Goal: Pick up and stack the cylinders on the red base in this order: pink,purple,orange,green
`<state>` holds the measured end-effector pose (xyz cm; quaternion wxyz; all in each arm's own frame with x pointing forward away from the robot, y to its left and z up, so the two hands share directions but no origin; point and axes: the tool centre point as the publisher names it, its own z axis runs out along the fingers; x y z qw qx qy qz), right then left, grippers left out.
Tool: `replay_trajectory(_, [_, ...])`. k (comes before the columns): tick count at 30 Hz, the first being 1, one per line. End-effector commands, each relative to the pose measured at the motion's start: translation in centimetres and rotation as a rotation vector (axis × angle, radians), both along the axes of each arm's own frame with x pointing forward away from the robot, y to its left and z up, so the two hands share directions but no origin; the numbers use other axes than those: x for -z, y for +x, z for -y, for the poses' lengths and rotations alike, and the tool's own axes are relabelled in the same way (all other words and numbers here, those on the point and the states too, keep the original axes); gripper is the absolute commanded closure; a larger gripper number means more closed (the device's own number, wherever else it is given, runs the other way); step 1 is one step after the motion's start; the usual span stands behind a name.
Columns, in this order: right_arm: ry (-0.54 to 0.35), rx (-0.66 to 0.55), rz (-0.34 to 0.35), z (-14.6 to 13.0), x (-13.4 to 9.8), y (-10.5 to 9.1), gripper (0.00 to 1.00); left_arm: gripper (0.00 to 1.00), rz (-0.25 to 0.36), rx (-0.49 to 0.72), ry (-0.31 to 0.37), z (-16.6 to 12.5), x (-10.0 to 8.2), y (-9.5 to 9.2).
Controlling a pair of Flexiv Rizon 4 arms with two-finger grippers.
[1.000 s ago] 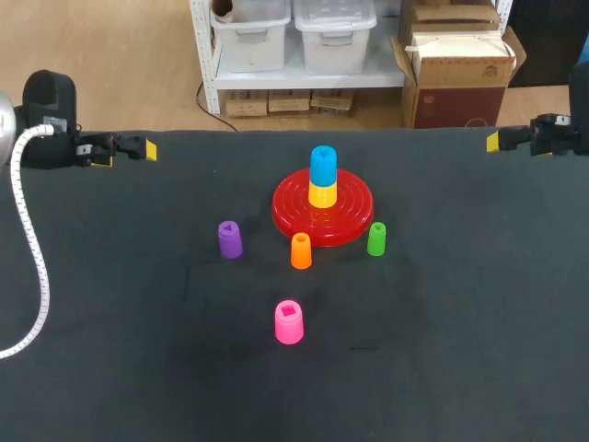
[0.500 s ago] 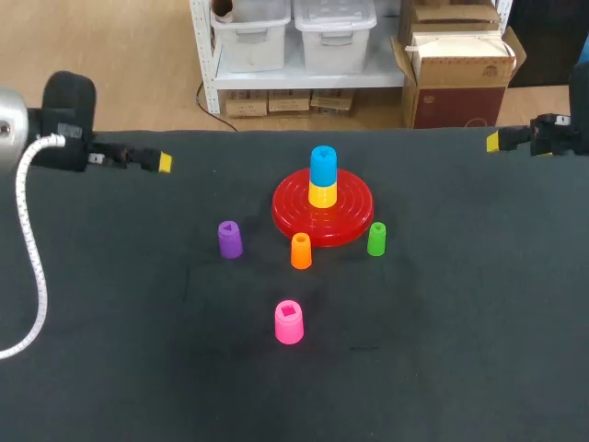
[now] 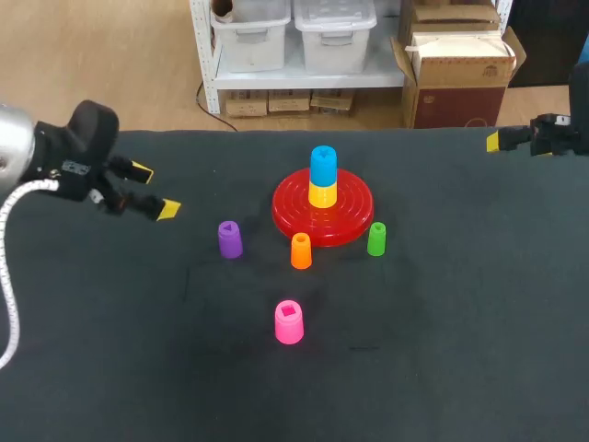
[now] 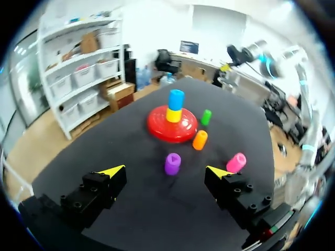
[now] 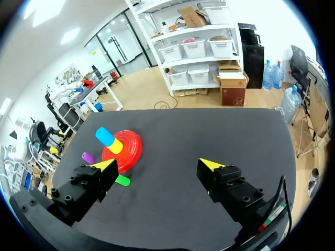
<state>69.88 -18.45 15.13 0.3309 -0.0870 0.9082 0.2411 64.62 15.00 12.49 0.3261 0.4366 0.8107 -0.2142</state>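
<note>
Left gripper (image 3: 155,191), spread and empty, near the table's left edge; next, probably a reach to the pink cylinder (image 3: 289,322); right gripper (image 5: 157,164) likewise spread.

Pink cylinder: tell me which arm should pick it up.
Probably left. The left gripper, open, hangs over the table near the purple cylinder, closer to the pink cylinder; the right gripper sits at the table's far corner.
</note>
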Motion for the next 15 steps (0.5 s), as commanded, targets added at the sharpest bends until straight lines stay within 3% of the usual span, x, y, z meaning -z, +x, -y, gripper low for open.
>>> replay_trajectory(1, [0.002,-0.003,0.000,0.1,0.1,0.0,0.00,0.00,0.001,0.360,0.073,-1.9,-0.4,-0.1])
replay_trajectory(8, [0.002,-0.003,0.000,0.1,0.1,0.0,0.00,0.00,-0.033,0.310,0.082,-4.3,0.9,0.7])
replay_trajectory(15, [0.002,-0.003,0.000,0.1,0.1,0.0,0.00,0.00,-0.068,0.253,0.019,-4.6,1.5,0.0])
